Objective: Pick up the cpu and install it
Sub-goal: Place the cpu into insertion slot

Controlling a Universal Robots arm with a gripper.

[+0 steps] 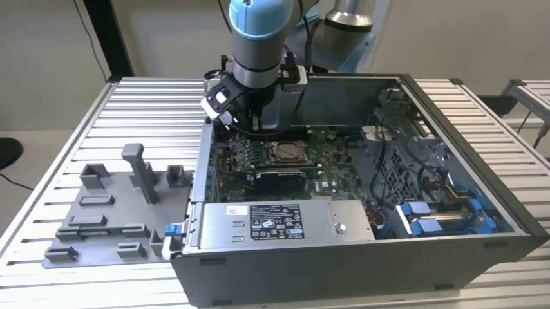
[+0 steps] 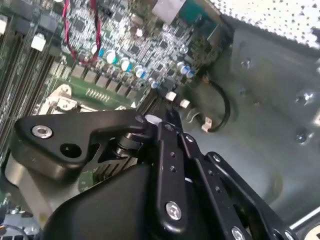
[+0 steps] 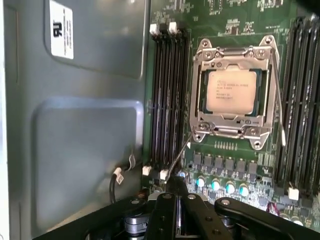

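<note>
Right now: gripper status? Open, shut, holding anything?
Gripper: jaws look shut, and the cpu is not in them. It sits in the socket frame on the board.

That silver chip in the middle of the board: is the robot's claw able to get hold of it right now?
Probably not to grip it. Nothing stands over the cpu, so the gripper could likely touch its top, but the metal socket frame lies over its edges.

Even bright light, glare on perforated panel point(image 2: 270, 15), soft shadows
</note>
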